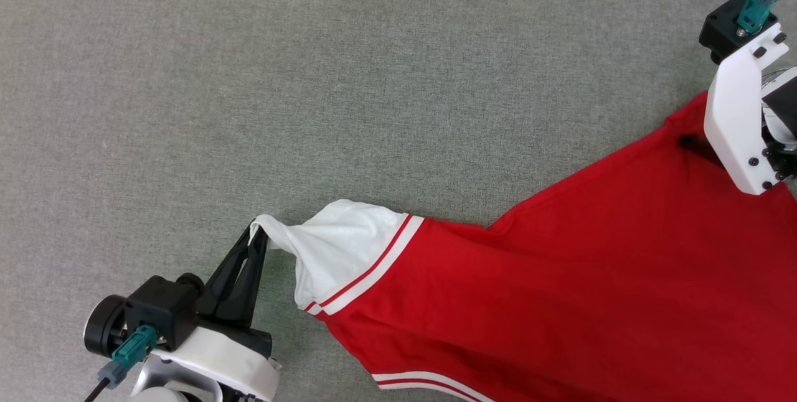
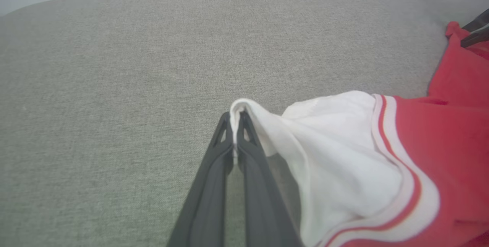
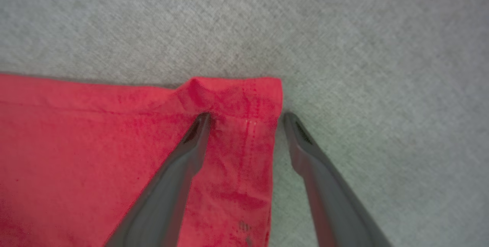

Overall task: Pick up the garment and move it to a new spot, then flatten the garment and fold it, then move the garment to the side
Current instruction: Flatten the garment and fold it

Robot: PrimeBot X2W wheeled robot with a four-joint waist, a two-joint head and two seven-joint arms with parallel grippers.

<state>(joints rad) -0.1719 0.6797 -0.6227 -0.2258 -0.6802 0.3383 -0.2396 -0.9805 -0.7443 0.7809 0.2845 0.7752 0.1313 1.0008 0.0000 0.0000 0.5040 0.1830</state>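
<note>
The red jersey T-shirt (image 1: 591, 277) is spread on the grey fabric surface (image 1: 311, 78), stretched from the lower left toward the upper right of the head view. Its white sleeve (image 1: 339, 243) is pulled to a point at the left. Red-and-white striped trim (image 1: 377, 263) is seen where the sleeve meets the red body.

The left gripper (image 1: 257, 235) is clamped together on the tip of that sleeve. In the left wrist view a thin fold of white cloth is pinched between the two dark fingers (image 2: 214, 170).

The right gripper (image 3: 246, 119) is held with its fingers wide apart at a red hem corner (image 3: 244, 98) of the shirt. One fingertip is seen on the red cloth and the other over the grey surface just beside the cloth's edge, so the corner lies between them, ungripped. Whether the fingertips are pressed onto the surface cannot be told.
</note>
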